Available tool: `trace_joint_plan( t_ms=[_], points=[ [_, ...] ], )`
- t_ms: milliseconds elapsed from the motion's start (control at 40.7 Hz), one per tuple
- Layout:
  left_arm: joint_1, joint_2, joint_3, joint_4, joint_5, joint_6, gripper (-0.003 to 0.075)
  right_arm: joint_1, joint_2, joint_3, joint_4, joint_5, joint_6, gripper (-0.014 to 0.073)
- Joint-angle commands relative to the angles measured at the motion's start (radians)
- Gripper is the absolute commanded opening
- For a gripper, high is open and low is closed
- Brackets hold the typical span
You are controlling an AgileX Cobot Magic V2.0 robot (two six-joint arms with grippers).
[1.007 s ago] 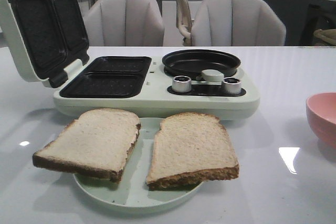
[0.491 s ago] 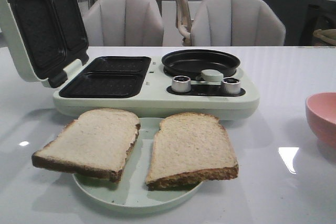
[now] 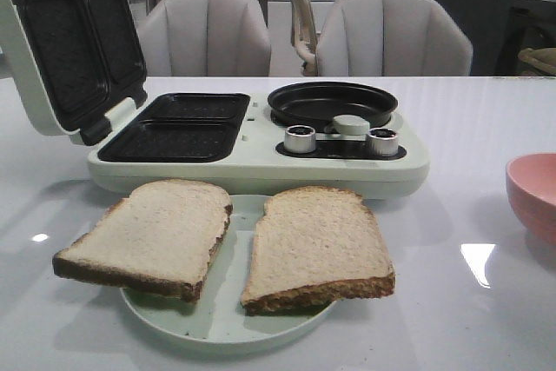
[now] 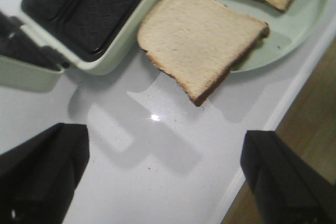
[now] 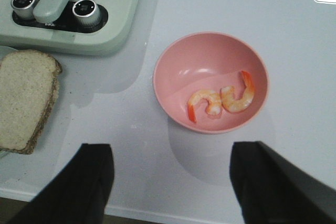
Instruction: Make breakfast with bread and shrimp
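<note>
Two slices of bread, one on the left (image 3: 149,234) and one on the right (image 3: 314,245), lie side by side on a pale green plate (image 3: 217,323) near the table's front edge. The left slice (image 4: 202,38) overhangs the plate rim. Two curled orange-pink shrimp (image 5: 220,100) lie in a pink bowl (image 5: 181,80), whose rim (image 3: 532,193) shows at the right edge of the front view. My left gripper (image 4: 165,174) hangs open above bare table beside the left slice. Open as well, my right gripper (image 5: 170,182) is near the bowl. Neither holds anything.
A pale green breakfast maker (image 3: 261,158) stands behind the plate, its lid (image 3: 65,41) raised over two black sandwich wells (image 3: 178,128). It also has a round black pan (image 3: 333,103) and two silver knobs (image 3: 301,138). Two grey chairs (image 3: 391,36) stand beyond the table.
</note>
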Motion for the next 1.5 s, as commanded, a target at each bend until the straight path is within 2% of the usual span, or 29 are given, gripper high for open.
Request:
trace_joint_plan(
  t_ms=[0, 98, 196, 344, 467, 589, 663, 859, 982, 1105, 1473],
  points=[
    [-0.091, 0.052, 0.005, 0.14, -0.132, -0.023, 0.0632, -0.004, 0.005, -0.025, 0.003, -0.063, -0.003, 0.057],
    [-0.164, 0.132, 0.01, 0.321, -0.15, -0.156, 0.0632, -0.004, 0.005, -0.025, 0.003, -0.063, -0.003, 0.057],
    [-0.225, 0.217, 0.01, 0.556, -0.152, -0.354, 0.0632, -0.004, 0.005, -0.025, 0.003, -0.063, -0.003, 0.057],
    [-0.278, 0.332, 0.01, 0.823, -0.147, -0.587, 0.0632, -0.004, 0.005, -0.025, 0.003, -0.063, -0.003, 0.057],
    [-0.282, 0.419, 0.01, 0.984, -0.141, -0.738, 0.0632, -0.004, 0.005, -0.025, 0.003, -0.063, -0.003, 0.057],
    [-0.282, 0.497, -0.008, 1.084, -0.132, -0.852, 0.0632, -0.004, 0.005, -0.025, 0.003, -0.063, -0.003, 0.057],
    [-0.282, 0.552, -0.032, 1.127, -0.088, -0.901, 0.0632, -0.004, 0.005, -0.025, 0.003, -0.063, -0.003, 0.057],
    [-0.282, 0.708, -0.095, 1.198, -0.003, -0.928, 0.0631, -0.004, 0.005, -0.025, 0.003, -0.063, -0.003, 0.057],
    [-0.282, 0.781, -0.126, 1.199, 0.02, -0.93, 0.0583, -0.004, 0.005, -0.025, 0.003, -0.063, -0.003, 0.057],
    [-0.282, 0.821, -0.147, 1.199, 0.01, -0.979, 0.0492, -0.004, 0.005, -0.025, 0.003, -0.063, -0.003, 0.057],
    [-0.284, 0.813, -0.149, 1.136, 0.039, -0.982, 0.0184, -0.004, 0.005, -0.025, 0.003, -0.063, -0.003, 0.057]
  ],
)
